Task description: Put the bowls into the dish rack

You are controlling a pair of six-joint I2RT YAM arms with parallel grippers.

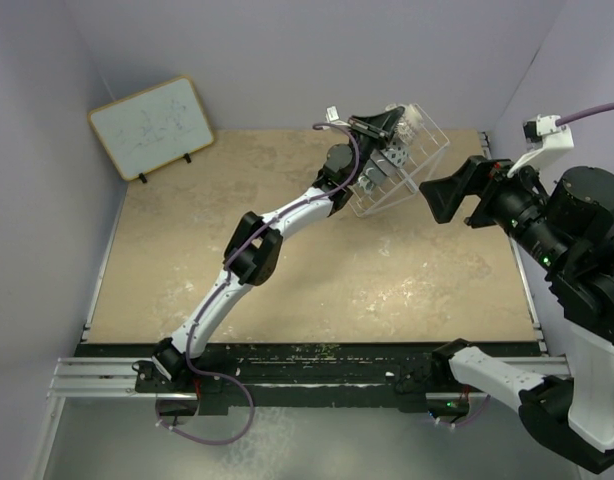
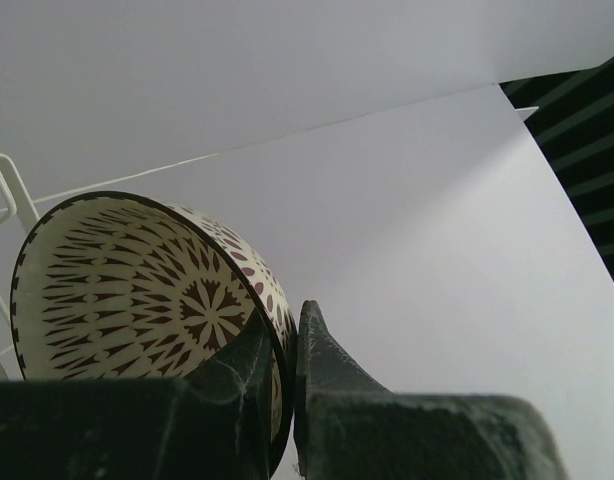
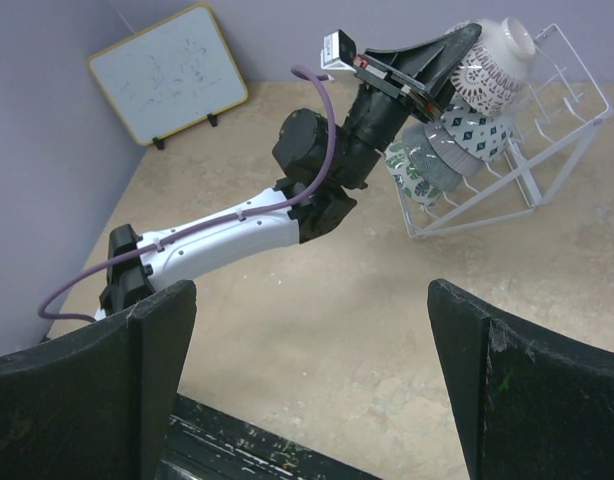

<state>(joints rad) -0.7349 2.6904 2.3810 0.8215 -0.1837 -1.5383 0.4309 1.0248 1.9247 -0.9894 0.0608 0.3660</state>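
Left arm [image 1: 287, 213] stretched far forward, left claw [image 2: 290, 325] pinched tight, right claw [image 3: 307, 295] spread wide.

Count notes, right wrist view mostly.

Bowls [image 3: 457, 140]: five. One each of five patterns:
- green-and-white bowl [image 3: 409, 175]
- grey bowl [image 3: 439, 160]
- blue bowl [image 3: 477, 130]
- brown-and-white bowl [image 3: 485, 85]
- pinkish bowl [image 3: 509, 40]

My left wrist view shows only one of them, the brown-and-white.

Dish rack [image 3: 562, 120]: one, white wire.

Whiteboard [image 3: 172, 75]: one, wood-framed.

My arms: two, left arm [image 1: 277, 225] and right arm [image 1: 577, 240].

Grippers: two, left gripper [image 2: 285, 335] and right gripper [image 3: 307, 295], two fingers each, four fingers in all.

Purple cables: two, one along my left arm [image 3: 327, 130], one by my right [image 1: 592, 112].

Table [image 1: 187, 260]: one.
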